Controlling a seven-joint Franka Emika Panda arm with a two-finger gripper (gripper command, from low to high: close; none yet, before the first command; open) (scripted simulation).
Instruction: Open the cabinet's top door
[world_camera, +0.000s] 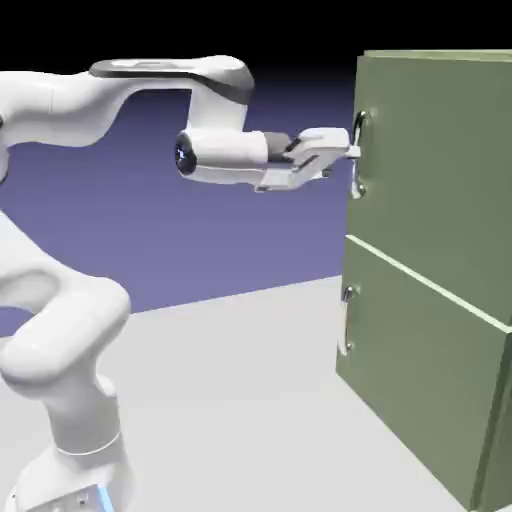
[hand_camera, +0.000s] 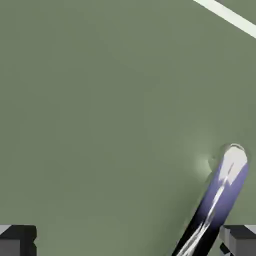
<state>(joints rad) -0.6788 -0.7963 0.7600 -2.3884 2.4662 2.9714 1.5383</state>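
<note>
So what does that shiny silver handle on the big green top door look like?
The curved silver bar handle looks like polished metal and stands upright near the left edge of the flat olive-green top door, which looks shut. In the hand view it shows close up as a glossy rod. The white robot gripper is right at it; whether the jaws touch it can't be told.

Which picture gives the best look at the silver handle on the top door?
The exterior view: the handle shows on the top door, with the gripper at it. The hand view shows only one end, close up.
</note>
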